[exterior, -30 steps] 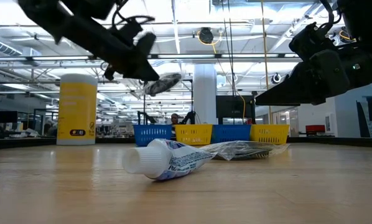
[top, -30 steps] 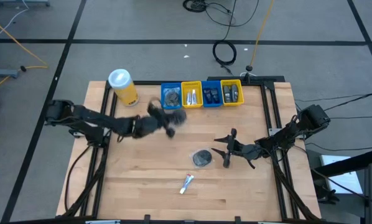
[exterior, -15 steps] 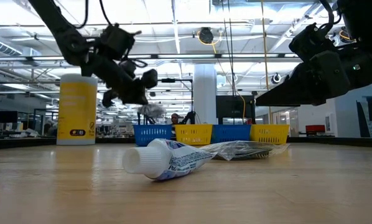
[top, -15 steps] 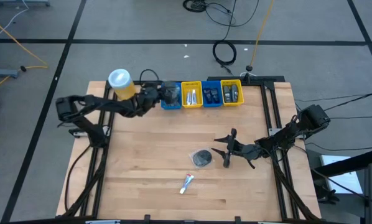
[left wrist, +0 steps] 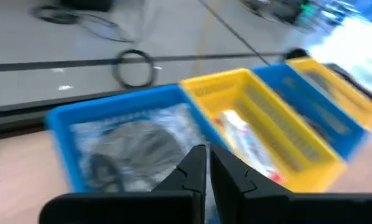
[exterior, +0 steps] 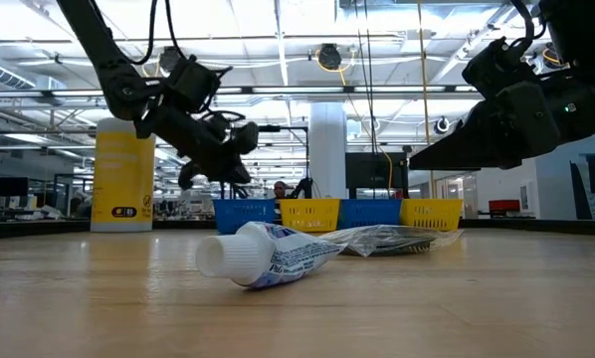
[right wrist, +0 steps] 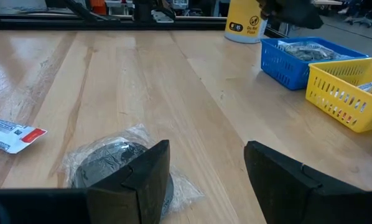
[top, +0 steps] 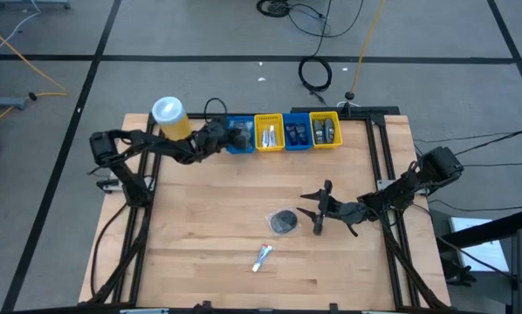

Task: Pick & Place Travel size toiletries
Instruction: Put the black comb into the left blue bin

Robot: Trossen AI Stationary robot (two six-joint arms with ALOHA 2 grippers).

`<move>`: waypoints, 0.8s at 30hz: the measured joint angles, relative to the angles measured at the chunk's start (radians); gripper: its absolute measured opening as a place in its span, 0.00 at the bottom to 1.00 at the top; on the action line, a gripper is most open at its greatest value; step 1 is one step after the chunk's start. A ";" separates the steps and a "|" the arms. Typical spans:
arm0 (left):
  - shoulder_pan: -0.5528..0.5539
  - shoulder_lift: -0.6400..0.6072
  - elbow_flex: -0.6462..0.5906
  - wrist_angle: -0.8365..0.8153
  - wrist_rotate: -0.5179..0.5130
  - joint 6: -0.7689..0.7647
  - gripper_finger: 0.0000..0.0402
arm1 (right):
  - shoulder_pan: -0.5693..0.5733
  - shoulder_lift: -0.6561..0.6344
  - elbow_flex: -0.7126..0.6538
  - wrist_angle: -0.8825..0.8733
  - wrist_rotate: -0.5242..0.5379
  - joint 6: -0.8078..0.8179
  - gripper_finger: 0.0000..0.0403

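My left gripper (top: pixel 219 135) hovers at the near-left edge of the leftmost blue bin (top: pixel 240 136), its fingers almost together with only a slit between them (left wrist: pixel 206 167). A plastic-wrapped dark grey disc (left wrist: pixel 135 149) lies in that bin just beyond the fingertips. My right gripper (top: pixel 312 212) waits open above the table, right of another wrapped grey disc (top: pixel 284 221) that lies flat on the wood behind its left finger in the wrist view (right wrist: pixel 114 163). A white tube with red marks (top: pixel 261 255) lies on its side near the front. My left gripper stands with its fingertips (left wrist: pixel 198 155) right next to the clear wrap (left wrist: pixel 183 127) of the disc in the blue bin. Whether they still touch the wrap I cannot tell. My right gripper touches nothing.
Four bins stand in a row at the far edge: blue, yellow (top: pixel 269 133), blue (top: pixel 297 133), yellow (top: pixel 326 129), each with small items. The big yellow canister (top: pixel 172 120) stands left of them, close behind my left arm. Bare wood spreads across the table's left and middle.
My left gripper carried the wrapped disc from the table's middle toward the far edge and stopped at the leftmost blue bin. Half a second ago the disc hung below its fingers in the low view; now it no longer shows there. My right arm kept still.
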 joint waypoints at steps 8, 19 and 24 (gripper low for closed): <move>0.016 0.018 0.233 -0.470 0.046 0.126 0.01 | -0.015 0.000 0.000 0.003 0.000 0.000 0.49; 0.008 0.210 0.411 -0.668 -0.019 0.209 0.02 | -0.026 0.000 0.000 -0.021 -0.004 0.034 0.49; 0.008 0.215 0.412 -0.658 0.017 0.209 0.01 | -0.026 0.000 0.000 -0.020 -0.004 0.034 0.49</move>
